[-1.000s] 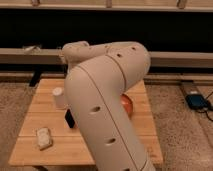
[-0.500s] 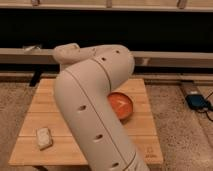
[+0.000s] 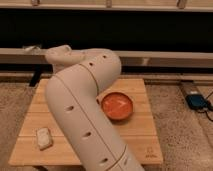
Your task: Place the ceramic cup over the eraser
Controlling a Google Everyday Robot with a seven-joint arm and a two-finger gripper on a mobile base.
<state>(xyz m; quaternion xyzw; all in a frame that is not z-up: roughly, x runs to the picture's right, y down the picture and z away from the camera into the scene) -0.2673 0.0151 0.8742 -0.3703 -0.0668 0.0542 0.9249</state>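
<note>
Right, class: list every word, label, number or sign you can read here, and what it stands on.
Dark mark at the light wooden table's near right corner: too blurred to read.
Pale flat packet: no legible print.
The gripper is not in view; only the cream robot arm shows.
None readable.

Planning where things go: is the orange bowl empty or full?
Empty where visible: the orange bowl shows only its glossy inside. The gripper is out of view, likely behind the arm.

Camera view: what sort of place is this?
Probably an indoor robot test area: a white robot arm looms over a low wooden table holding an orange bowl, with a blue device on the speckled floor. The gripper is out of sight, presumably behind the arm.
</note>
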